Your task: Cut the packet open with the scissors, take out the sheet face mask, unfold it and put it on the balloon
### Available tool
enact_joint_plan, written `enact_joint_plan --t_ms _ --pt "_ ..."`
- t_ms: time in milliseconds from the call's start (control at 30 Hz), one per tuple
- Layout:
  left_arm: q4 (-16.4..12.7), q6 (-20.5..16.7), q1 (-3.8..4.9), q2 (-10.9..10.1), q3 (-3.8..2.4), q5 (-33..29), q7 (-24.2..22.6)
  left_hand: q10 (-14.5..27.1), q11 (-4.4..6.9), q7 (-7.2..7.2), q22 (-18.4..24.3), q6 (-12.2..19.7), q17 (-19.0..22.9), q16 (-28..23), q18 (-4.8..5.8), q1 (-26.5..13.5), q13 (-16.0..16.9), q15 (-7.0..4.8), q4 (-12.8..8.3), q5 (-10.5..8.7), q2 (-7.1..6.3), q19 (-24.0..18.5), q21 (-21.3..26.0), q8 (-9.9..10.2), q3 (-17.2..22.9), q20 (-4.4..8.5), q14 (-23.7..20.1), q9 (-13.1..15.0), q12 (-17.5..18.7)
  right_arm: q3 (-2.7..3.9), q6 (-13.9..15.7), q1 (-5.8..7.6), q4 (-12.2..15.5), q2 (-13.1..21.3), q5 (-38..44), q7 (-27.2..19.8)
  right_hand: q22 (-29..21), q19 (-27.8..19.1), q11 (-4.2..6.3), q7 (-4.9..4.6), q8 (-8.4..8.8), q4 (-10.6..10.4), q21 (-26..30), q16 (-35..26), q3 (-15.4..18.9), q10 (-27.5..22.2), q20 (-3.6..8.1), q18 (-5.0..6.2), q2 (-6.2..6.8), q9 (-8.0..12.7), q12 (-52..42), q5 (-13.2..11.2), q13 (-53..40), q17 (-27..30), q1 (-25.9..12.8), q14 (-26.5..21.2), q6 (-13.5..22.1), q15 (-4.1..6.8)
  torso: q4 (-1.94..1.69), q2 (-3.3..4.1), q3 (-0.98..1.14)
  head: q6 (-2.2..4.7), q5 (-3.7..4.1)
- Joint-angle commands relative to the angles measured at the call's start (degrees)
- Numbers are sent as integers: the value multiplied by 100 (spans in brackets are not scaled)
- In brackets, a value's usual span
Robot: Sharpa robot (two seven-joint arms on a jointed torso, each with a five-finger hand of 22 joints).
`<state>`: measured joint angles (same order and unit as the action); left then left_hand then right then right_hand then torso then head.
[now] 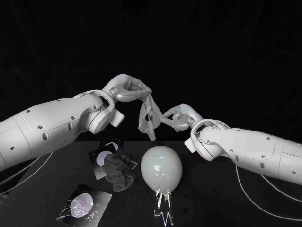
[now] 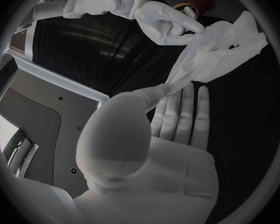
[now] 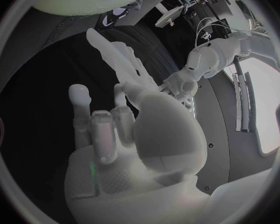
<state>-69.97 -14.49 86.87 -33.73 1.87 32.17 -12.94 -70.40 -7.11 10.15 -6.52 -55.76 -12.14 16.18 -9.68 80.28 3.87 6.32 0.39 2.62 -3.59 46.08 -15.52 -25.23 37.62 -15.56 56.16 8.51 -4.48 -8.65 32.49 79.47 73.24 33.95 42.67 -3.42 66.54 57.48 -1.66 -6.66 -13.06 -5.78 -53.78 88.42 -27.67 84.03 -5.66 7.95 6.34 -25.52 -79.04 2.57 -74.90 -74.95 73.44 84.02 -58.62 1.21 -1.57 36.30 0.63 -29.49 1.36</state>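
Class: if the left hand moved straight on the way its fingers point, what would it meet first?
Probably the sheet mask that the left hand holds, spread just ahead of it. Beyond it is the right hand, pinching the same mask. Depth is hard to judge.

The head camera looked down from above on the left hand (image 1: 127, 90), right hand (image 1: 178, 117) and black table (image 1: 216, 194), while each wrist camera sat close behind its own hand facing the other, so all three shared the sheet face mask (image 1: 148, 116) held between them.
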Motion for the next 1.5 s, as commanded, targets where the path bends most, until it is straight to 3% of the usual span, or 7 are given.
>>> enact_joint_plan --t_ms 33,300,433,600,1200,1500 --pt "-37 -62 41 8 -10 -17 3 -35 0 -3 -12 -31 -10 -1 -47 41 4 4 7 19 33 27 -39 -18 -9 0 46 277 34 1 -88 -47 21 -24 -195 -140 -1 -32 -45 7 24 -8 32 -23 35 232 4 92 28 4 7 18 -903 -1046 12 374 24 -29 -4 3 0 -15 -9" --pt "-78 -70 90 3 -10 -19 20 -39 2 -4 -19 -30 -12 0 -46 41 4 2 7 19 33 28 -50 -22 -9 2 49 284 35 1 -69 -101 11 -59 -336 -220 -72 -149 -83 -39 86 -72 174 -54 177 189 -17 117 96 43 95 18 -857 -969 -15 329 89 -58 4 3 -3 -16 -8" --pt "-97 -67 105 6 -10 -24 24 -42 3 -5 -24 -29 -14 0 -46 40 4 1 7 19 33 28 -59 -24 -9 4 50 289 36 1 -22 -113 2 -81 -411 -299 -288 -513 -200 -176 266 -192 570 -183 384 -22 -70 171 225 132 520 16 -632 -662 -92 139 354 -161 2 2 2 -13 -14" --pt "-110 -61 119 16 -10 -27 30 -44 3 -5 -28 -29 -15 1 -45 40 4 1 8 19 35 29 -64 -26 -8 5 52 293 37 1 -57 -125 12 -99 -532 -442 -374 -689 -272 -243 392 -329 763 -235 626 -132 -127 186 349 193 671 17 -549 -537 -151 36 527 -229 7 0 1 -15 -19" --pt "-96 -57 130 30 -10 -28 58 -53 5 -6 -42 -27 -20 3 -44 38 4 -2 11 19 37 30 -87 -32 -8 9 57 306 38 1 -374 -207 127 -59 -705 -616 -374 -781 -312 -271 454 -501 874 -268 1031 -262 -203 205 452 227 787 17 -464 -415 -4 -86 533 -279 6 1 2 -33 -33" --pt "-85 -53 131 43 -10 -28 78 -56 6 -6 -46 -26 -21 3 -43 38 4 -2 12 19 38 30 -94 -34 -8 10 59 310 39 1 -111 -270 271 -33 -558 -622 -358 -791 -291 -240 400 -588 902 -248 1245 -260 -217 225 474 212 730 17 -475 -427 72 -89 411 -269 3 -2 4 -42 -38"
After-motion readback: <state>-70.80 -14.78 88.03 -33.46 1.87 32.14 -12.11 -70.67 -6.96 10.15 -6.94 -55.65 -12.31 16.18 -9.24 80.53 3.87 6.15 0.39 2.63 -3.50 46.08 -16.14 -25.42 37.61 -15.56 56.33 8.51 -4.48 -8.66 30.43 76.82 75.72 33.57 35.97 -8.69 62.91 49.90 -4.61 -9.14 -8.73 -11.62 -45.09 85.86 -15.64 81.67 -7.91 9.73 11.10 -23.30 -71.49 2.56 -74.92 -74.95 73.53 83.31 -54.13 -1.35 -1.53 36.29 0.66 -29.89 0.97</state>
